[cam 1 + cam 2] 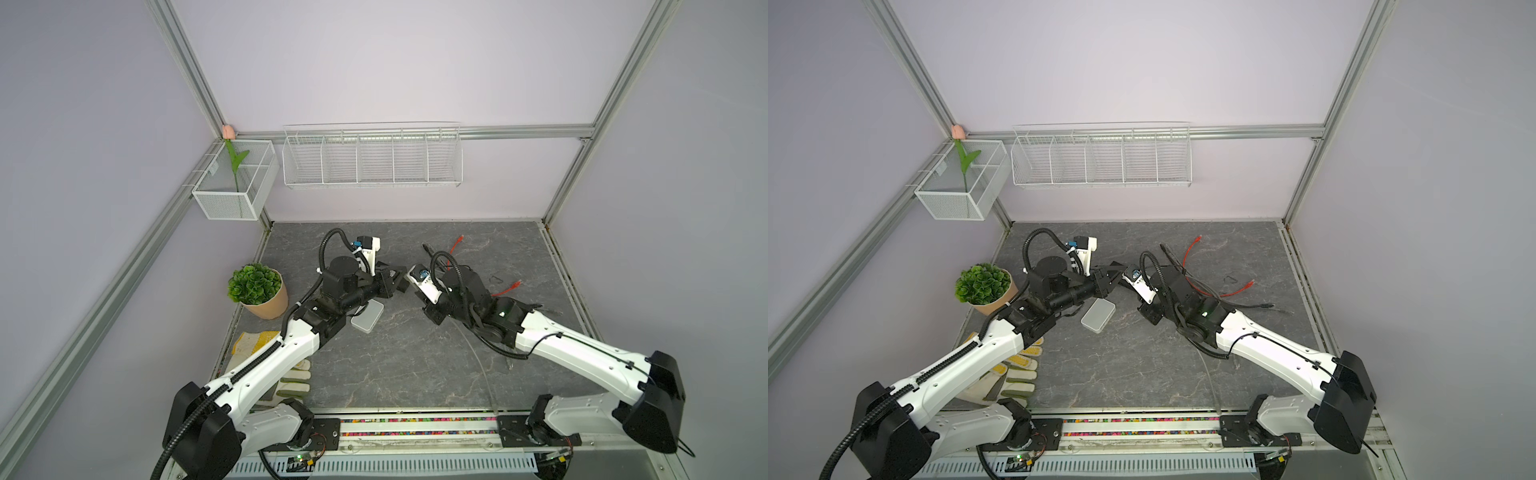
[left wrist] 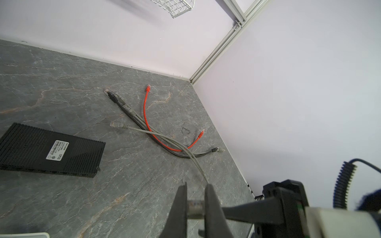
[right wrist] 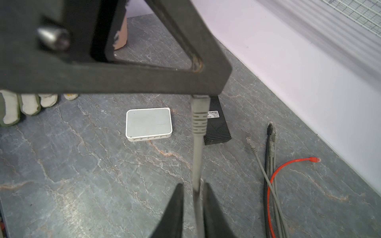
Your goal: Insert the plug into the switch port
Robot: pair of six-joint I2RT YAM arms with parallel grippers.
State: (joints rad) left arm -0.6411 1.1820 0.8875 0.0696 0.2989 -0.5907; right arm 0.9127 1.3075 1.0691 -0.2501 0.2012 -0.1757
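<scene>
Spanning the whole cell floor:
1. tabletop (image 1: 415, 374), grey, marble-veined.
2. wire rack (image 1: 372, 158), white, five bays, hung on the back wall.
3. mesh basket (image 1: 232, 183), white, back-left corner; one artificial tulip (image 1: 239, 160) stands in it.
4. potted plant (image 1: 257, 291), green leaves, tan pot, at the table's left edge.
5. work gloves (image 1: 295, 376), pale and yellow, front-left, partly under the left arm.
6. black switch (image 2: 49, 150), ribbed, label facing up, flat on the table.
7. white switch (image 3: 148, 123), flat, near the black one; its port row (image 3: 148, 138) shows along one side face.
8. loose cables (image 2: 132, 113), grey and dark, with one red cable (image 2: 145, 115), crossed in a heap toward the back-right.
9. left gripper (image 2: 196, 185), clamped tight on the grey plug (image 2: 194, 206); plug held in the air over mid-table, apart from both switches, in no port.
10. right gripper (image 3: 193, 185), fingers a little parted; the grey cable (image 3: 196, 160) trailing from that plug runs loose between them.
</scene>
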